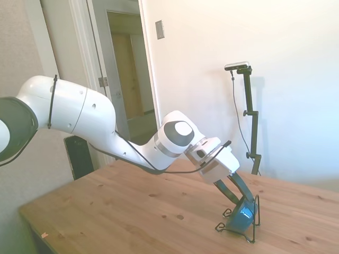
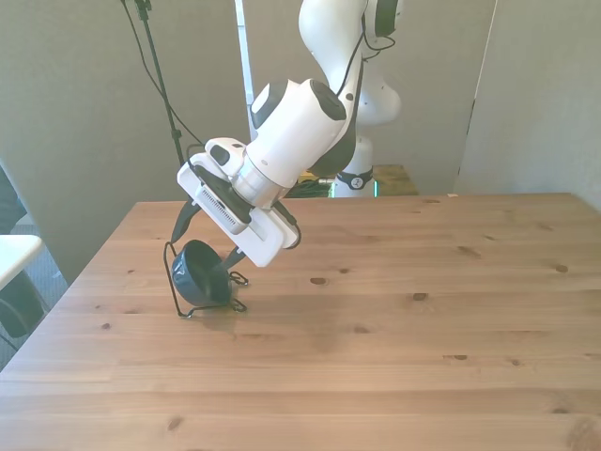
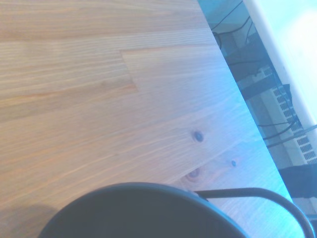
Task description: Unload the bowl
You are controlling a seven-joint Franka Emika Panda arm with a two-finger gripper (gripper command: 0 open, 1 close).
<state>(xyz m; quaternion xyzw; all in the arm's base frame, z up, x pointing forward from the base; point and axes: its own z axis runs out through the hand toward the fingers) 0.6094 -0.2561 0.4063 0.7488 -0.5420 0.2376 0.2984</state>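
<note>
One bowl [image 1: 243, 217], blue, sits on edge in one wire stand [image 1: 255, 220], lower right in side view, left-centre in front view. One gripper [image 1: 236, 200], its fingers w/ the bowl rim between them. Wood table [image 1: 127, 211]; white wall, open doorway [image 1: 130, 69] upper left.

1. No text, label, brand, number or sign can be read in any of the three views.
2. The white arm [image 2: 300, 132] has no readable marking on its shell.
3. The grey plate on the wall [image 1: 159, 29] in the side view is blank.
4. The blue bowl [image 1: 241, 217] and the desk [image 2: 423, 338] carry no writing that can be seen.
</note>
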